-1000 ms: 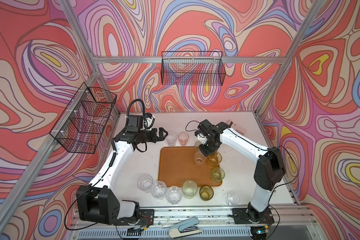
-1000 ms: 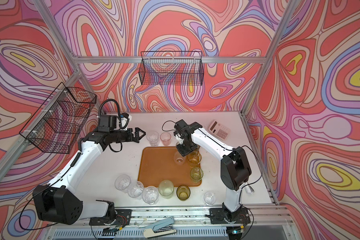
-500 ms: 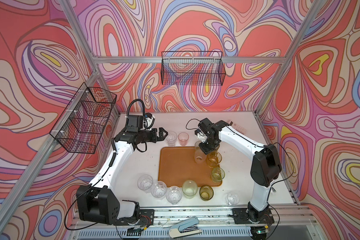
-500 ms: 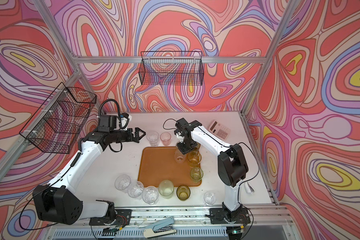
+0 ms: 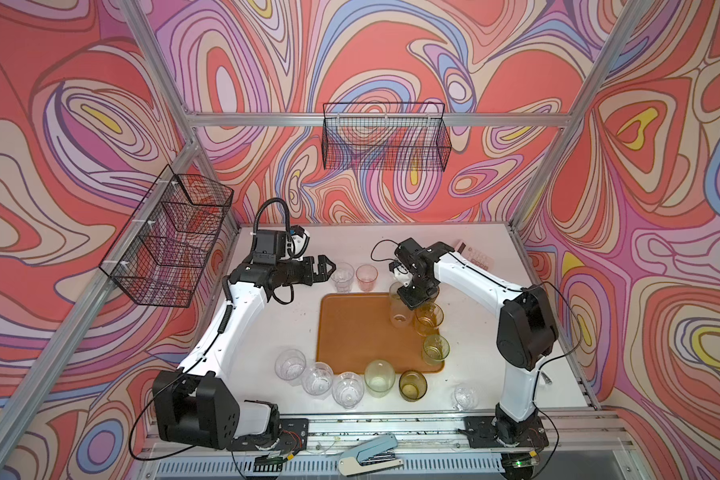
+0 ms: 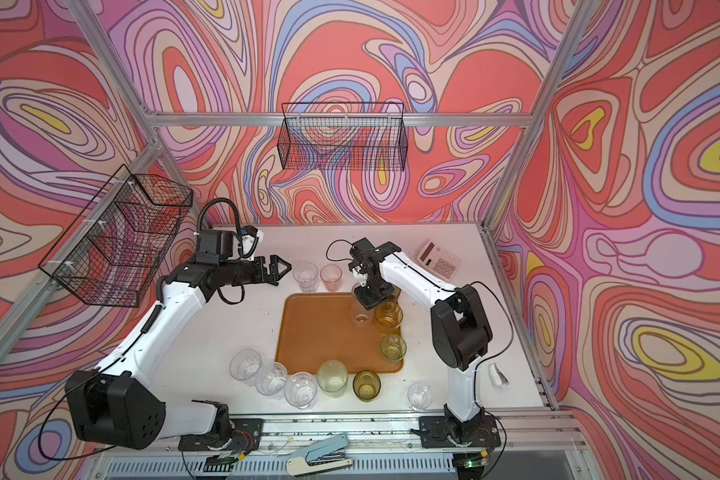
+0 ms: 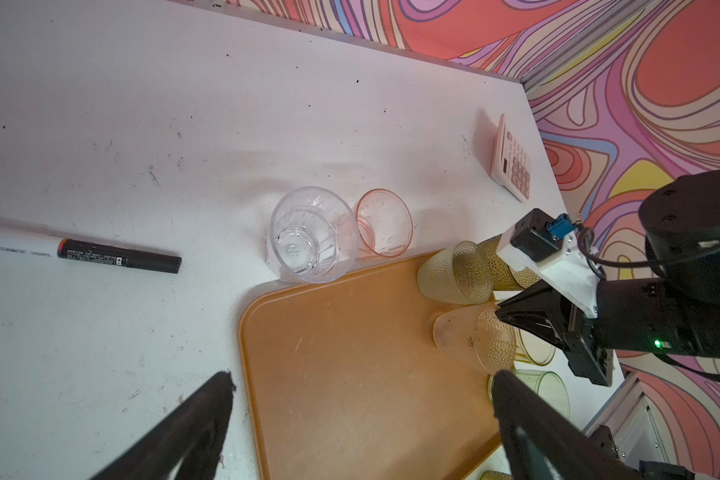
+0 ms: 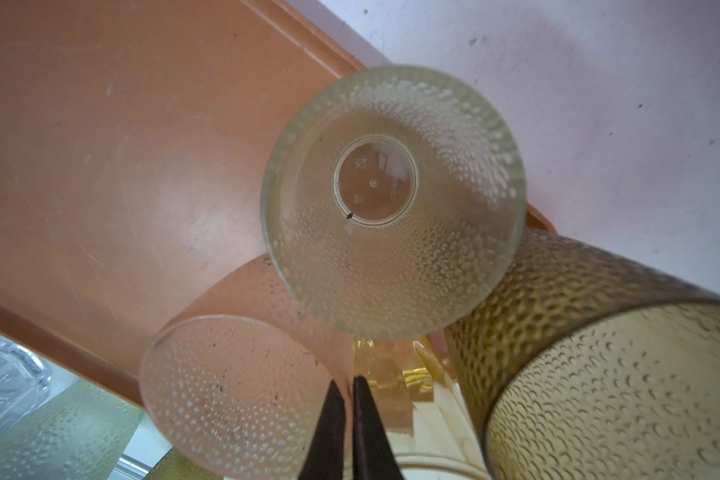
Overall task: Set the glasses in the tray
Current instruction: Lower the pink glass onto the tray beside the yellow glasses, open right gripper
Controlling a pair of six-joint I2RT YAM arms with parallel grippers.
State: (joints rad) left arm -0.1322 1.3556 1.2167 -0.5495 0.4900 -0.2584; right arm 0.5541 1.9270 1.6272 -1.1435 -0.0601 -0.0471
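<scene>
The orange-brown tray [image 5: 350,332] [image 6: 308,332] lies mid-table. My right gripper [image 5: 410,297] [image 8: 352,380] is shut on the rim wall of a pale pink dimpled glass [image 5: 400,309] [image 8: 242,395] over the tray's far right corner. Beside it stand a pale glass [image 8: 391,199], an amber one [image 5: 429,318] and a green one [image 5: 435,349]. My left gripper [image 5: 327,268] [image 7: 362,376] hangs open and empty, just left of a clear glass [image 5: 342,276] [image 7: 312,237] and a pink glass [image 5: 366,276] [image 7: 385,224] behind the tray. Several more glasses [image 5: 348,388] line the tray's front edge.
A black marker [image 7: 117,257] lies on the table left of the clear glass. A pink calculator [image 5: 476,259] [image 7: 512,166] sits at the back right. A stapler [image 5: 368,457] lies beyond the front rail. Black wire baskets [image 5: 385,141] [image 5: 167,241] hang on the back and left walls.
The right arm's elbow has swung slightly inward, while its gripper and the held glass have barely shifted. The left arm has not moved.
</scene>
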